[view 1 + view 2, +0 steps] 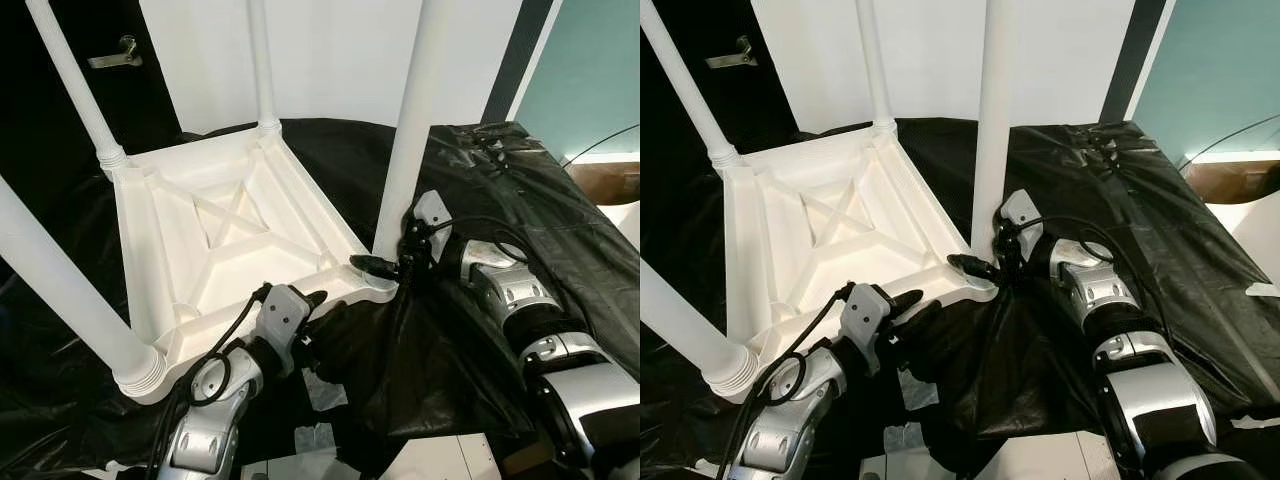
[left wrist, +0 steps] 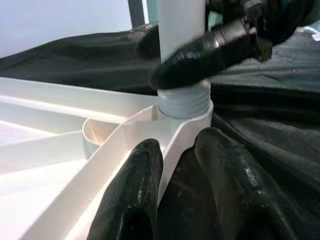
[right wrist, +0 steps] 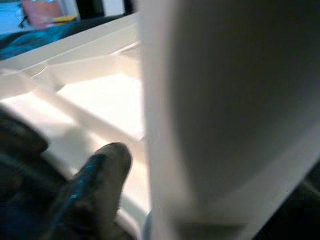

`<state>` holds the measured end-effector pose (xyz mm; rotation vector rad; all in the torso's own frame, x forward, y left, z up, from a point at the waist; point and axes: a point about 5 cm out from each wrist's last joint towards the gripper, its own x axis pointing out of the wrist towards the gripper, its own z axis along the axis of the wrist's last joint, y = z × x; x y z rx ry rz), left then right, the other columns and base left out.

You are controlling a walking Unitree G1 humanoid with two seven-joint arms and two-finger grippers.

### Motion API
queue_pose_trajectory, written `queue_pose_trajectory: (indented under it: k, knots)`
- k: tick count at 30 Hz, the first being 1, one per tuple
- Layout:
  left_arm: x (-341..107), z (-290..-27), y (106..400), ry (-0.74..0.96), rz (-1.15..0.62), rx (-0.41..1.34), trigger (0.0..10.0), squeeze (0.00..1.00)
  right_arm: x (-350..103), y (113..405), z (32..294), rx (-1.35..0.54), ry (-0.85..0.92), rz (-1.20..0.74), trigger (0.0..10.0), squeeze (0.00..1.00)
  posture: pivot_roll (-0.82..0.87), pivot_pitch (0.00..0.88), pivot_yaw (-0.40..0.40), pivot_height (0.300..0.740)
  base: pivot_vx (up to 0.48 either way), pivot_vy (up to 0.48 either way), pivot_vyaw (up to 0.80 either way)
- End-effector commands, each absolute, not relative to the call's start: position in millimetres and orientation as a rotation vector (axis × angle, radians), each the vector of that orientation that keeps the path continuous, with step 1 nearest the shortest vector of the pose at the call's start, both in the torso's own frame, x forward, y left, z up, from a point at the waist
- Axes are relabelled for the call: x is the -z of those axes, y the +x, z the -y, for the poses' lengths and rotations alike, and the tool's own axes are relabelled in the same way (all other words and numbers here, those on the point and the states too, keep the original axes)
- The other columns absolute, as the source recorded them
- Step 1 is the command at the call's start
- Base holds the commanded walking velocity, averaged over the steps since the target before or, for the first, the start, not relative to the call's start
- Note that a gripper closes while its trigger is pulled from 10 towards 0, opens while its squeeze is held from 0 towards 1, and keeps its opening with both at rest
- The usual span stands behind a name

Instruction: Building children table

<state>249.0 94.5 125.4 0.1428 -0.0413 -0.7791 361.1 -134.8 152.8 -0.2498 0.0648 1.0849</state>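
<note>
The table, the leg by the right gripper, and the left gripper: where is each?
Table (image 1: 235,215), left eye view: ribbed underside of the upturned top.
Leg (image 1: 412,130), left eye view: middle of the upright shaft.
Left gripper (image 2: 177,200), left wrist view: between its two fingers, at the table's edge.

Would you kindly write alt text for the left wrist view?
A black finger of the right gripper presses on a white plastic table leg above its threaded base, seated in the upturned white table top's corner. The left gripper's fingers straddle the rim.
</note>
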Motion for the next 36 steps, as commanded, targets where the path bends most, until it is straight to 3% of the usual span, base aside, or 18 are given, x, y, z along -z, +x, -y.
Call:
queue_pose_trajectory:
  k: [1,10,11,26,32,36]
  knots:
    - [-123.9,-96.7,251.8,0.149,0.032,0.715,10.0,0.00,-158.0,363.2,129.6,-1.127,-0.287,-0.060,0.0,0.00,0.12,0.000,-0.013,0.740,0.000,0.000,0.00]
    - [-123.7,-98.7,250.0,0.143,0.031,0.692,10.0,0.00,-150.1,360.9,138.0,-1.078,-0.201,-0.081,0.0,0.00,0.12,0.000,-0.021,0.740,0.000,0.000,0.00]
    - [-123.5,-98.9,249.3,0.141,0.030,0.689,10.0,0.00,-149.8,361.1,138.6,-1.056,-0.193,-0.073,10.0,0.00,0.13,0.005,-0.028,0.740,0.000,0.000,0.00]
    - [-124.5,-101.4,248.5,0.144,0.024,0.686,10.0,0.00,-140.3,351.5,112.7,-0.727,-0.094,0.051,10.0,0.00,0.11,0.031,-0.010,0.740,0.000,0.000,0.00]
    - [-122.2,-101.5,247.1,0.153,0.015,0.688,10.0,0.00,-134.3,349.3,104.6,-0.613,-0.058,0.017,10.0,0.00,0.11,0.034,-0.010,0.740,0.000,0.000,0.00]
    - [-119.9,-98.2,244.3,0.154,0.008,0.698,10.0,0.00,-128.7,350.0,100.2,-0.423,-0.017,-0.037,10.0,0.00,0.11,0.033,-0.013,0.740,0.000,0.000,0.00]
